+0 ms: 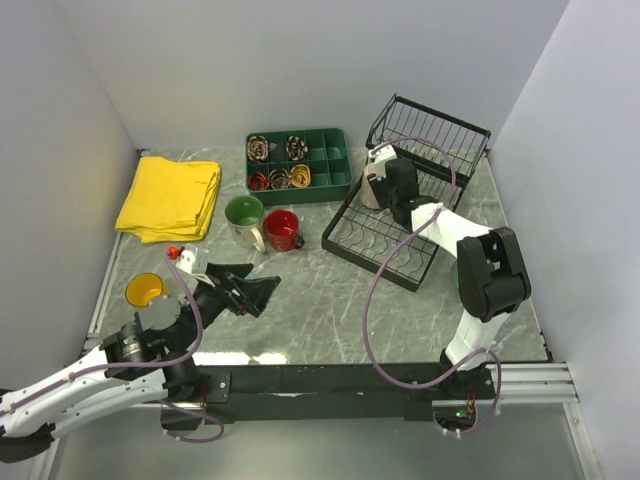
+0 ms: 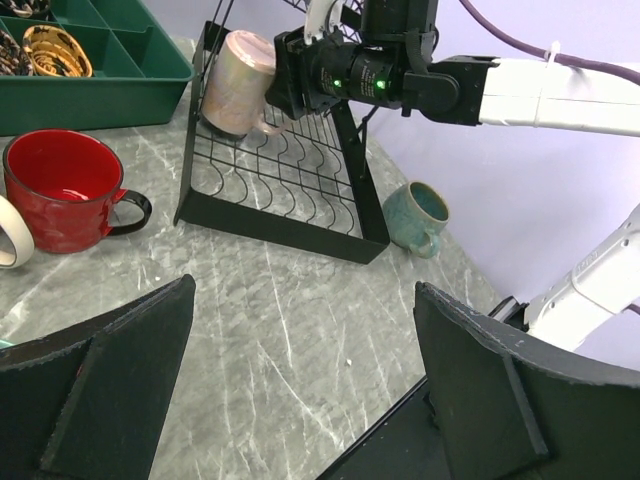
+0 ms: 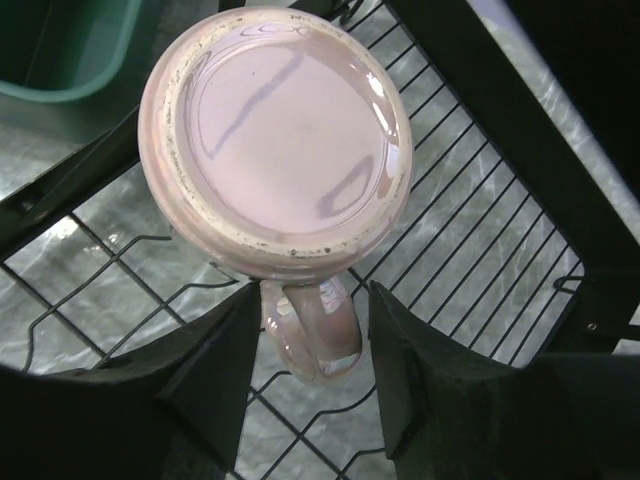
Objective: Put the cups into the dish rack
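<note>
The left arm (image 1: 70,385) and right arm (image 1: 490,270) have white shells, black joint housings and a purple cable (image 1: 367,300) each. Wedge-shaped fingers (image 2: 110,390) are matte black; two green lights (image 2: 333,82) sit behind the right arm's fingers

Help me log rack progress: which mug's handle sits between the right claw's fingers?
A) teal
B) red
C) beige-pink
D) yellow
C: the right wrist view shows the beige-pink mug, base towards the camera, with its handle between the fingers of the right claw, over the wires of the dish rack.
</note>
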Controlling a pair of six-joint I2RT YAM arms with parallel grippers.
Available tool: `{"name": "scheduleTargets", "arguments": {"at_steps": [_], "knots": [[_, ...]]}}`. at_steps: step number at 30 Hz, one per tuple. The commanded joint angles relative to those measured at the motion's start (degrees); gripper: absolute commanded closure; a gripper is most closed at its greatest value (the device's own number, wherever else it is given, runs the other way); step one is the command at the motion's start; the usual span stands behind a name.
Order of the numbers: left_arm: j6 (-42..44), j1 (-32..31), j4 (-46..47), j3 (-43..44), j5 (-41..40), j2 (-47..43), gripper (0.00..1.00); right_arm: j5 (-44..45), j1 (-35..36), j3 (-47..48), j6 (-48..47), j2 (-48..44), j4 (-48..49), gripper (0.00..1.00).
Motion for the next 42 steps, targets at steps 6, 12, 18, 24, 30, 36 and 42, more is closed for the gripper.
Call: {"name": "scheduleTargets", "arguments": {"at_steps": [6, 12, 18, 24, 30, 36, 42], "knots": [[0.3, -0.2, 1.6, 0.0, -0.3, 1.4, 0.04, -0.8, -0.3, -2.9, -2.6, -9.4, 3.2, 0.20], [-0.5, -0.1, 2.6, 0.9, 0.4, 2.0, 0.04, -6.1, -0.2, -3.4, -1.1, -17.5, -2.9, 0.19], [-1.7, -0.2, 0.5, 2.4, 1.0, 3.0, 0.04, -8.9, -0.3, -2.0, -3.5, -19.6, -6.8, 0.19], [-2.8, -0.2, -0.8, 2.8, 0.9, 2.4, 0.04, -14.1, -0.2, 0.4, -2.1, -18.3, -11.1, 0.17], [-3.1, -0.2, -1.4, 2.3, 0.6, 1.2, 0.04, -21.7, -0.4, -3.1, -5.2, -20.3, -13.6, 0.16], [-3.0, -0.2, -1.4, 2.4, 0.6, 1.8, 0.04, -23.2, -0.6, -6.3, -4.5, -20.3, -13.4, 0.15], [-3.3, -0.1, -0.8, 1.9, 0.8, 1.9, 0.04, -14.8, -0.7, -9.7, -0.3, -18.2, -8.0, 0.13]]}}
